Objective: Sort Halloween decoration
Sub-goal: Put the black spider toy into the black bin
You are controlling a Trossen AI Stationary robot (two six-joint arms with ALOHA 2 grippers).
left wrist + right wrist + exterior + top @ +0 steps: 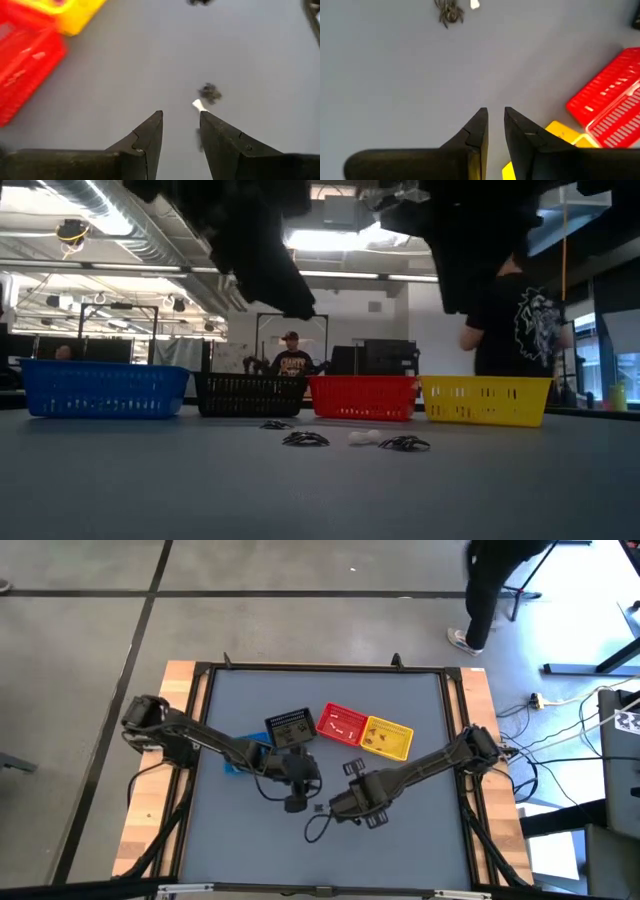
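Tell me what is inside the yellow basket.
From above, the yellow basket holds a few small dark trinkets on its floor; they are too small to identify. In the low view its wall hides the contents. In the right wrist view the right hand covers most of it.

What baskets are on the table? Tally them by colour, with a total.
Blue basket: 1
Black basket: 1
Red basket: 1
Yellow basket: 1
Total: 4 baskets, side by side in a row in the low view.
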